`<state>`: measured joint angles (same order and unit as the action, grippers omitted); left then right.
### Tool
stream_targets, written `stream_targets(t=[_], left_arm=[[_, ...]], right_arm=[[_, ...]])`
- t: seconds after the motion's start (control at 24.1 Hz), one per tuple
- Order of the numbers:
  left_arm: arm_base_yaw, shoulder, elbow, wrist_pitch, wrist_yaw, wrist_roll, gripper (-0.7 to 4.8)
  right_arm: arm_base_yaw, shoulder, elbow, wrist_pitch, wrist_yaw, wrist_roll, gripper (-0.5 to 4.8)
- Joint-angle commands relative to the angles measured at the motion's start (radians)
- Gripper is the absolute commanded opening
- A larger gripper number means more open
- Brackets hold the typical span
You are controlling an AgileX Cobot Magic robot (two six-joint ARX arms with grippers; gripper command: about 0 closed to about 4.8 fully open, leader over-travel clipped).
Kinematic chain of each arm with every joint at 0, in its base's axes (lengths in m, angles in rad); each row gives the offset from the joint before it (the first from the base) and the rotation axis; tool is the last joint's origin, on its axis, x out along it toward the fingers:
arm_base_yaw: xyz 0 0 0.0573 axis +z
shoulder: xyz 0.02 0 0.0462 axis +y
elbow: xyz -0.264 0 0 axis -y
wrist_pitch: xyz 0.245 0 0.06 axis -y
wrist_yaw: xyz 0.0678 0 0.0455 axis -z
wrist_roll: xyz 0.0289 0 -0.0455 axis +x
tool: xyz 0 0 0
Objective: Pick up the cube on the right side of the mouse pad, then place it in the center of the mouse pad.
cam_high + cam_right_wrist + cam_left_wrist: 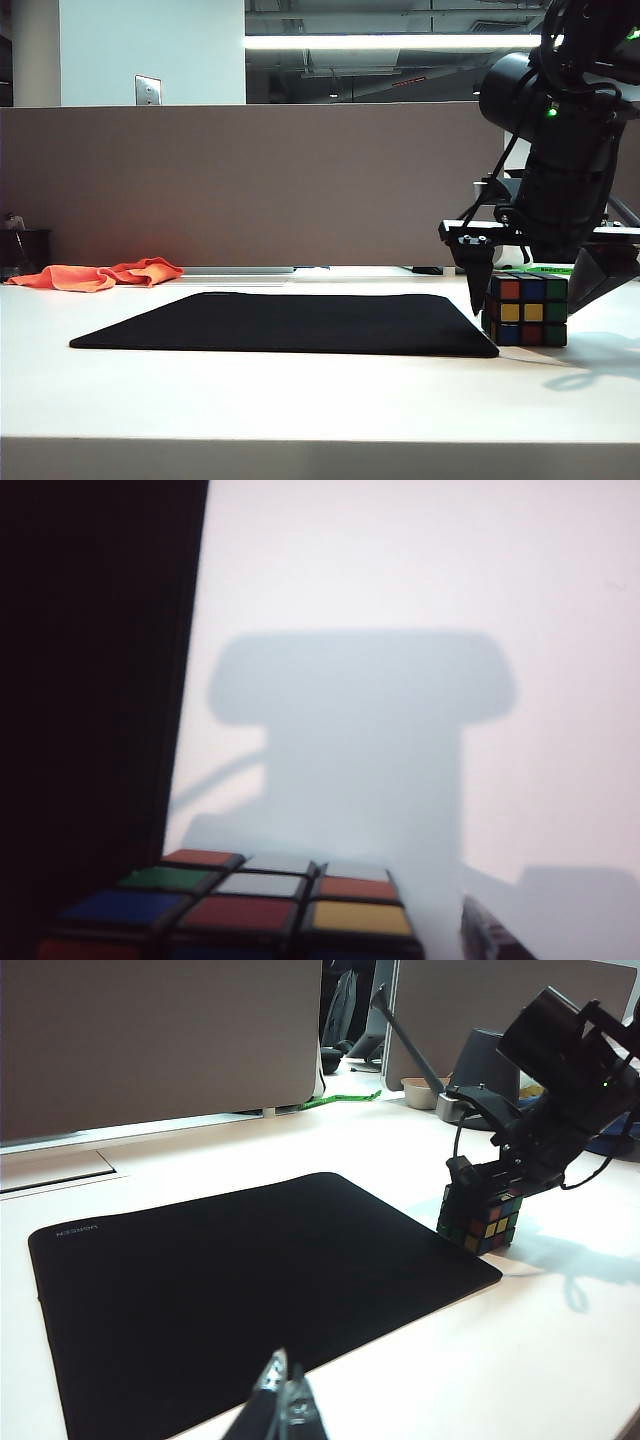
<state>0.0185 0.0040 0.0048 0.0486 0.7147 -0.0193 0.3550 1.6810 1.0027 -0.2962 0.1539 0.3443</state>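
Straddling the cube [527, 310] beside the mouse pad [290, 322], the right tool [535, 285] stands spread apart; lower squarely before clamping. Left tool [283, 1400], fingers together, idles.

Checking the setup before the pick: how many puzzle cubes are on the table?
1. The cube sits on the table just off the mouse pad's right edge, between the open right gripper's fingers.
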Motion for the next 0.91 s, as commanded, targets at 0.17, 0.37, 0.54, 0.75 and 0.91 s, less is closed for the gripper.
stream_targets(t=[0.17,0.37,0.54,0.75,0.91], left_arm=[[0.001,0.001,0.003,0.012,0.0,0.0,-0.06],[0.001,0.001,0.003,0.012,0.0,0.0,-0.06],[0.001,0.001,0.003,0.012,0.0,0.0,-0.06],[0.001,0.001,0.003,0.012,0.0,0.0,-0.06],[0.001,0.001,0.003,0.012,0.0,0.0,-0.06]], right_arm=[[0.0,-0.002,0.003,0.016,0.005,0.003,4.79],[0.0,-0.002,0.003,0.001,0.005,0.004,4.79],[0.0,-0.002,0.003,-0.024,0.005,0.004,4.57],[0.0,-0.002,0.003,-0.042,0.004,0.004,3.44],[0.0,-0.002,0.003,-0.044,0.002,0.003,3.07]])
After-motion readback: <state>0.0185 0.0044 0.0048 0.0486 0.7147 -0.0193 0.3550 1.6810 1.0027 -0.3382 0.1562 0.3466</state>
